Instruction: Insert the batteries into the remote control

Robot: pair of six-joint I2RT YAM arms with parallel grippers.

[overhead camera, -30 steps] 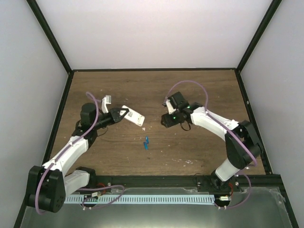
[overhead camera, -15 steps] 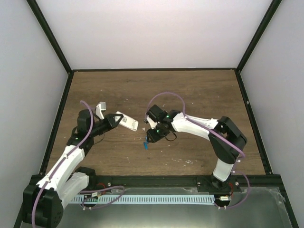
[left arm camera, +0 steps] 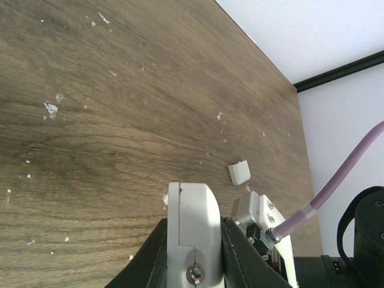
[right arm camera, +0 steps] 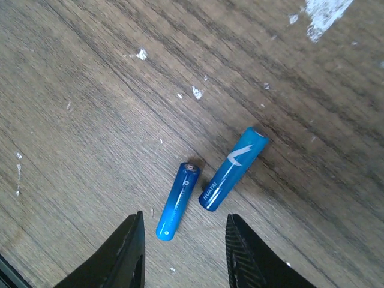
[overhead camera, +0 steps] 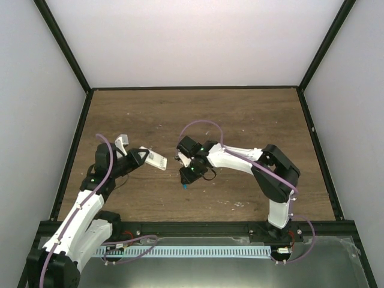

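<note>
Your worktop (overhead camera: 240, 114) is a brown wood-grain board with pale flecks. Your left arm (overhead camera: 84, 204) reaches up along the left side, and the left jaws are clenched on one end of the remote control (overhead camera: 155, 159). The white bar sticks out to the right, toward the middle of the board. It is held clear of the wood.

Your right arm (overhead camera: 252, 162) folds in from the right. It bends down over a spot just left of centre, to the right of the remote's free end and apart from it. The right jaws are closing, with both black fingertips (right arm camera: 129, 252) only partly open above the board and grasping nothing.

In the left wrist view a small white cover piece (left arm camera: 239, 173) lies loose on the wood beyond the remote.

The batteries (right arm camera: 233, 169) lie flat on the worktop just beyond the gap between those fingertips. They are side by side, nearly parallel and almost touching, one slightly nearer the fingertips than the other.
</note>
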